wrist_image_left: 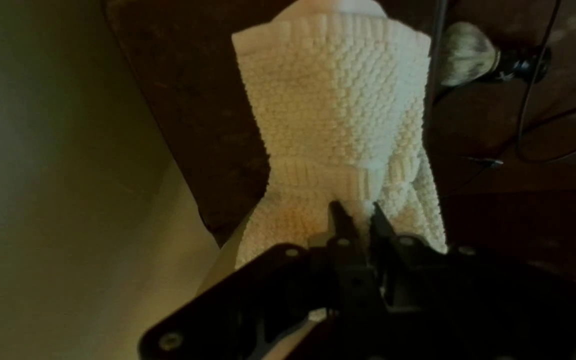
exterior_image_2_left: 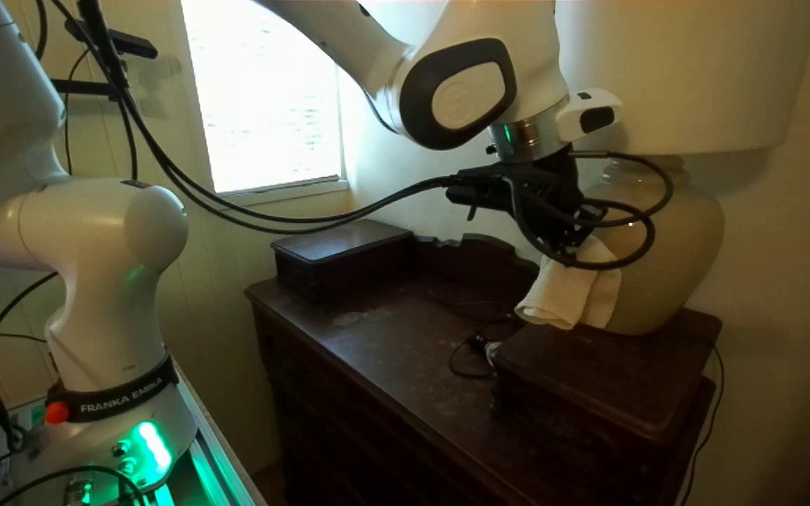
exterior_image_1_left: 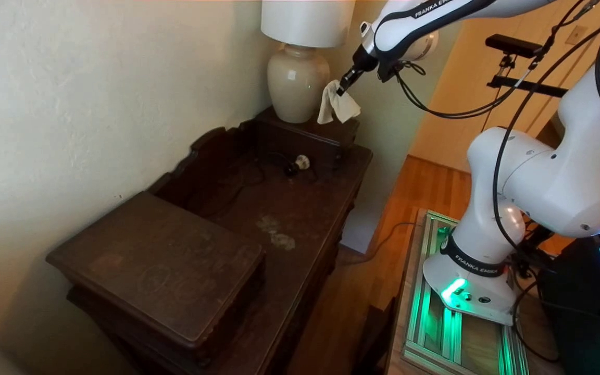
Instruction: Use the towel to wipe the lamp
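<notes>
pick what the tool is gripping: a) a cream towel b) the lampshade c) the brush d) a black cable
a, since the wrist view shows the cream towel pinched in the tool, and it hangs from there in both exterior views.

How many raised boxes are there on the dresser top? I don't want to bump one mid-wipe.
2. One raised box sits under the lamp; the second box sits at the opposite end of the dresser. Both show in both exterior views; none appears hidden.
</notes>
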Motion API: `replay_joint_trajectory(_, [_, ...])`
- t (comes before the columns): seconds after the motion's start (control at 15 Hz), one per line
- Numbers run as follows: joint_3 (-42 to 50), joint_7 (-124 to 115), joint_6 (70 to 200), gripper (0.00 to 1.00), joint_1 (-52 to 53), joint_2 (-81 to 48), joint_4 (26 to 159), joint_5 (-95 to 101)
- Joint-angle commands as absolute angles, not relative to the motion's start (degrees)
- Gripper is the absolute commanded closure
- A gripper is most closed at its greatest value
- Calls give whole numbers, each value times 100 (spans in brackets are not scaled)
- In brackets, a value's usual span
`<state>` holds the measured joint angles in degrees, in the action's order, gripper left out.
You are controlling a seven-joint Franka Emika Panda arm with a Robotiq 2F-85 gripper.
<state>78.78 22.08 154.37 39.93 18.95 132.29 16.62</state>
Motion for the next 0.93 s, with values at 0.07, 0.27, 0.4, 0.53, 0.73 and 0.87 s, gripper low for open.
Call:
replay_joint_trajectory(0.07, [6660, 2415, 14909, 97, 2975, 1650, 13423, 1105])
replay_joint_trajectory(0.27, [6562, 2423, 14579, 97, 3375, 1795, 13437, 1194])
replay_joint_trajectory(0.4, [6583, 2563, 14439, 97, 3817, 1683, 13385, 1049])
replay_joint_trajectory(0.53, [6666, 2673, 14280, 97, 4325, 1576, 13319, 920])
replay_joint_trajectory(0.73, [6305, 3098, 14148, 97, 4504, 971, 13270, 109])
replay_joint_trajectory(0.87, [6809, 3097, 14001, 97, 5307, 925, 13197, 233])
